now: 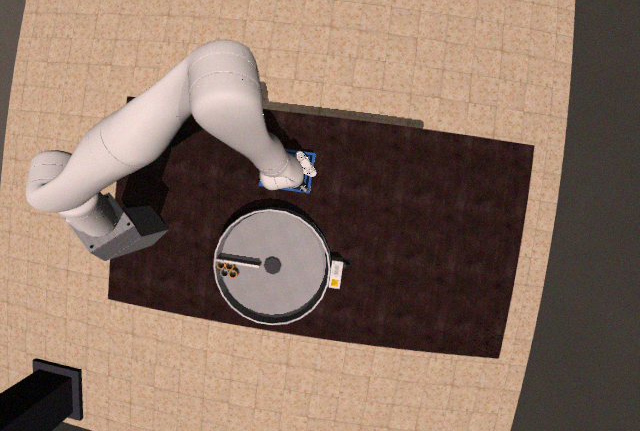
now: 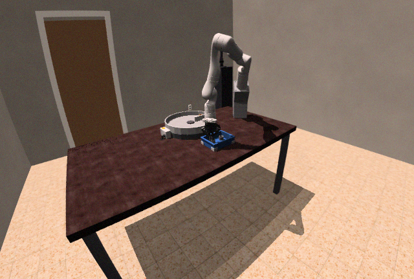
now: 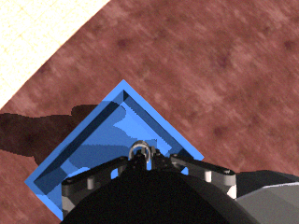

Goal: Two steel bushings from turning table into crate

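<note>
Gripper (image 3: 142, 159) pinching a steel bushing (image 3: 141, 150) by its thin ring wall, just above the crate (image 3: 89, 140) floor; small, rigid, slick metal, likely to roll or slip, so squeeze across the wall, not the rim

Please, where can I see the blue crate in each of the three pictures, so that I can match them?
Top: the blue crate lies above the round turning table, mostly hidden under the arm's wrist.
Exterior: the crate sits near the table's right edge, in front of the turning table, below the tool.
Wrist: the crate fills the lower middle, turned like a diamond.
Shared landmark: the tool, shut on a steel bushing over the crate.
</note>
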Action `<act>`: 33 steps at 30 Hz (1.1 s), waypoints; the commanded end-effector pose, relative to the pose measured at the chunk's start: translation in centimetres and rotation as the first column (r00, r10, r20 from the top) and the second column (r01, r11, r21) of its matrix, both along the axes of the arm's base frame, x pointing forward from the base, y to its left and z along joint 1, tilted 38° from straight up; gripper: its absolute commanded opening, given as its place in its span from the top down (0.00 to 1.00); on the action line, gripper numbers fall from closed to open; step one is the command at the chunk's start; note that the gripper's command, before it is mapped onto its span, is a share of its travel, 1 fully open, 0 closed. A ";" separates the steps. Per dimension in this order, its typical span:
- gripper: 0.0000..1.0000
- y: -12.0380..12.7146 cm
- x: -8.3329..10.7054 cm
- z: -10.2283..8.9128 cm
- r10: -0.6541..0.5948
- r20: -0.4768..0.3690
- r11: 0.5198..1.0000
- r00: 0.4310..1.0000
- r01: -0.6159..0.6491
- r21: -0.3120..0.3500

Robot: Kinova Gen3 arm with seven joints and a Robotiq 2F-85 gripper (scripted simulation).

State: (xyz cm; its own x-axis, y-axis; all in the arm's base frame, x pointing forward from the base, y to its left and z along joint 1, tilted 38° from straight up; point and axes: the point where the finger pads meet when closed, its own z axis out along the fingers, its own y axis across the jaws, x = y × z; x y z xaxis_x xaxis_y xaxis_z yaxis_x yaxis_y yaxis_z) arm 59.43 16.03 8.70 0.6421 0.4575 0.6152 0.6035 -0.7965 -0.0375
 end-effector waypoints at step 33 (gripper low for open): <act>0.84 0.1 0.0 0.1 -0.001 0.001 1.000 1.000 0.001 0.000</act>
State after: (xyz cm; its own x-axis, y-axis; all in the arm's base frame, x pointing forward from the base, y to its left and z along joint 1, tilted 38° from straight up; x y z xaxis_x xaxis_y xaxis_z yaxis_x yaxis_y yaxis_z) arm 59.41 16.16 8.70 0.6423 0.4571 0.6152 0.6032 -0.7967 -0.0378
